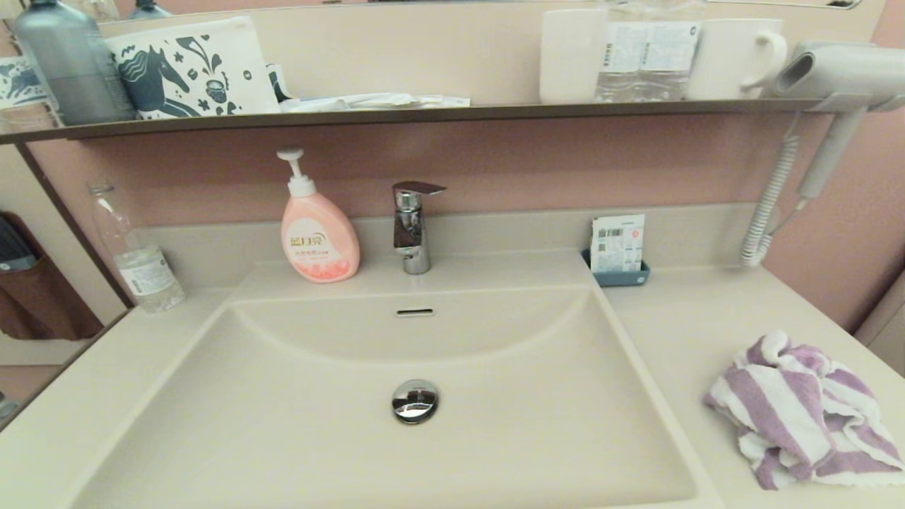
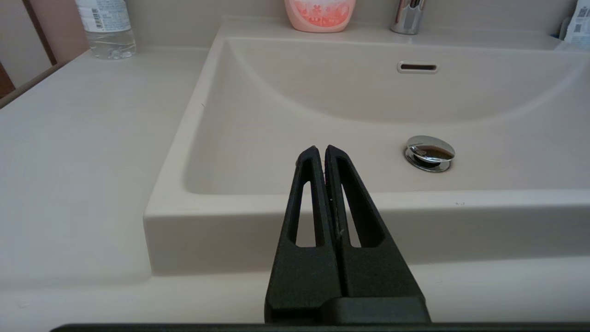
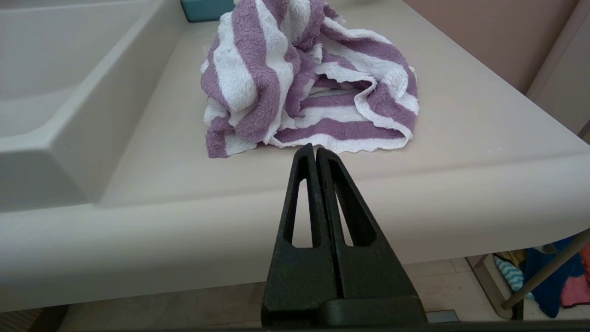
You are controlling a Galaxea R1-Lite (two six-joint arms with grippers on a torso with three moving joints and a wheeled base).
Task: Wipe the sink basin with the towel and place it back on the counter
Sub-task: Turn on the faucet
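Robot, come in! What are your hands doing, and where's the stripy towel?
Left gripper shut, before the sink basin. Right gripper shut, short of the striped towel. Towel crumpled on the counter. Nothing between.

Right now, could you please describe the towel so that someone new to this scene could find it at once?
Start at the sink basin and move to the counter on the robot's right. The towel lies there crumpled in a loose heap near the front edge. It is the only soft thing on the counter, fluffy with purple and white stripes.
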